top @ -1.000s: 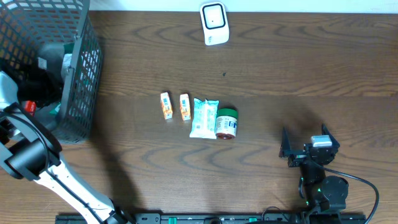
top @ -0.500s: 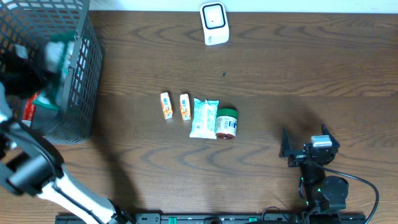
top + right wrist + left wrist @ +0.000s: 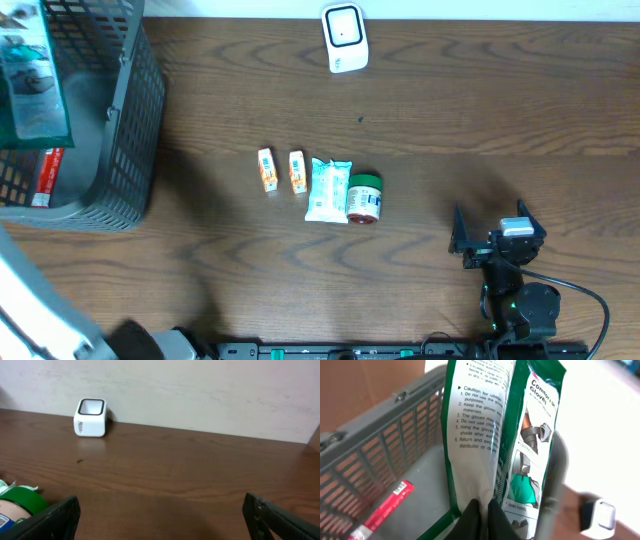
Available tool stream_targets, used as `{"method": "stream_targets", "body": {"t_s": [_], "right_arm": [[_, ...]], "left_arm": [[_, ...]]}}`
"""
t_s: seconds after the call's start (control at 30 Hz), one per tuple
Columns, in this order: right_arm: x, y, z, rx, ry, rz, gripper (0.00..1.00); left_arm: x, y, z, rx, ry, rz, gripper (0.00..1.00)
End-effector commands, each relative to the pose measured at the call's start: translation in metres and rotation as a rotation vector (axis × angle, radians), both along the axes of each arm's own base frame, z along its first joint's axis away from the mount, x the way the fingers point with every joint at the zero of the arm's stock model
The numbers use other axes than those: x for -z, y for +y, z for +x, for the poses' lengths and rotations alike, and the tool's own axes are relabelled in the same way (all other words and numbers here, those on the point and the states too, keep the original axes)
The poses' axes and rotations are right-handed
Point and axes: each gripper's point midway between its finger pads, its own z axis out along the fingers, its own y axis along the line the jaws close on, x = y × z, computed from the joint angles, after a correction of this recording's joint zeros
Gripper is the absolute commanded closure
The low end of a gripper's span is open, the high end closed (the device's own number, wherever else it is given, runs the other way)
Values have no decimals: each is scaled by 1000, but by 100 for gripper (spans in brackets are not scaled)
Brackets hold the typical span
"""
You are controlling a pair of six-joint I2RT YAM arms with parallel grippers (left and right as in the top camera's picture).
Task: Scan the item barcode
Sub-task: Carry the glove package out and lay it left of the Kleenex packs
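The pack of gloves point(image 3: 495, 435) is green and white, with small writing on its back. The left hand point(image 3: 481, 512) holds it by one edge, with both fingers pinched tight on it. From above, the pack shows at the far left corner, over the gray basket point(image 3: 130, 150). A long red thing point(image 3: 385, 510) lies on the floor of the basket under it.

The white scanner point(image 3: 344, 37) stands at the far edge of the table point(image 3: 450, 120), well apart from the pack.

In the middle of the table four things lie in a row. There are two small orange boxes point(image 3: 266, 169) side by side. Next comes a white and blue packet point(image 3: 327, 189). A jar with a green lid point(image 3: 364, 197) is last, just beside the packet.

The right hand point(image 3: 490, 228) sits low at the near right of the table. Its fingers are spread wide and hold nothing.
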Motion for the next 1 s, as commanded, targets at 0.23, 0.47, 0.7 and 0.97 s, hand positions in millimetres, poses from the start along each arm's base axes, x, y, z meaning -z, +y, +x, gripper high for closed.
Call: {"method": "stream_targets", "body": {"t_s": [0.23, 0.47, 0.7, 0.97], "right_arm": [[1, -2, 0, 6, 1, -5, 1], [1, -2, 0, 6, 1, -5, 1], [0, -2, 0, 6, 0, -5, 1], [0, -2, 0, 6, 0, -5, 1]], "left_arm": [[-6, -150, -56, 235, 118, -117, 93], [70, -190, -55, 249, 375, -76, 93], [144, -208, -39, 179, 470, -65, 93], [204, -201, -23, 129, 493, -15, 93]]}}
